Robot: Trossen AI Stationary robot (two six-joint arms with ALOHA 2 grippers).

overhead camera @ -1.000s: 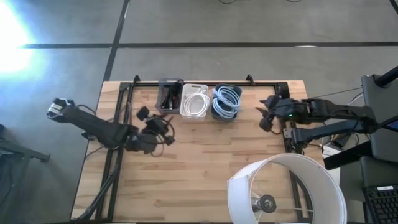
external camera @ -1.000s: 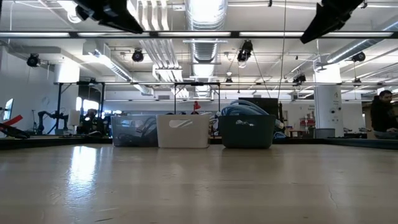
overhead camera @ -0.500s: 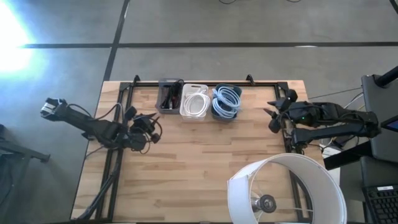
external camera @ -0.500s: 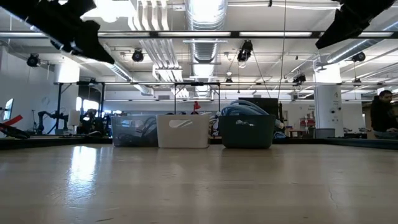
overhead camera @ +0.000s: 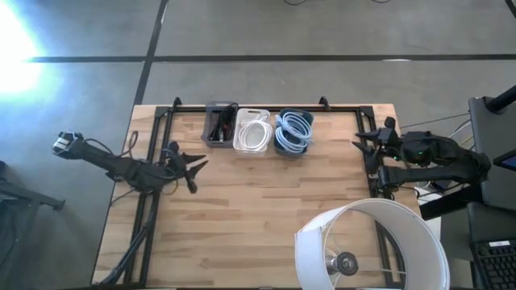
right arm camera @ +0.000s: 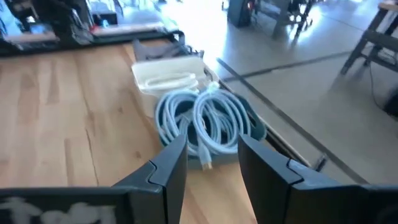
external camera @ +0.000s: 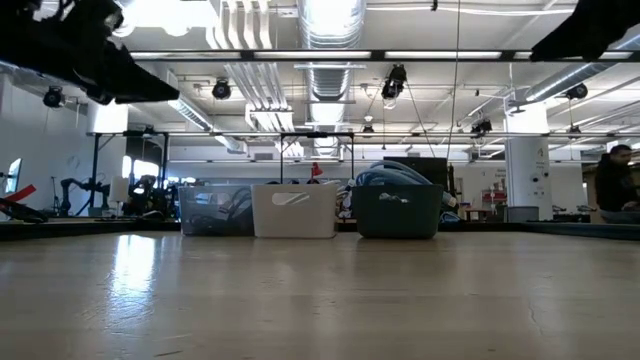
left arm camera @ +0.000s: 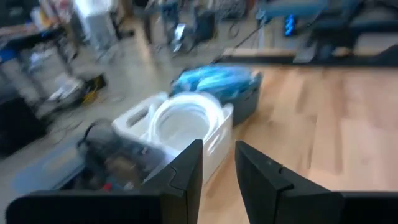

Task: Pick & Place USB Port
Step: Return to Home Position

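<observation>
3 bins stand upright in a row on the tabletop. The white bin (external camera: 294, 210) is the middle one and holds coiled white cables (overhead camera: 255, 133). Just right of it in the high view, the blue bin (external camera: 397, 212) is heaped with looped light-blue cables (overhead camera: 294, 129) rising above its rim. Just left of the white bin, the dark see-through bin (external camera: 215, 211) holds black cables (overhead camera: 219, 125).

Blue cables (overhead camera: 295, 127) coil in the blue bin (overhead camera: 293, 152) at the table's (overhead camera: 258, 217) far edge — left gripper (overhead camera: 197, 175) and right gripper (overhead camera: 359, 141) sit well apart.
</observation>
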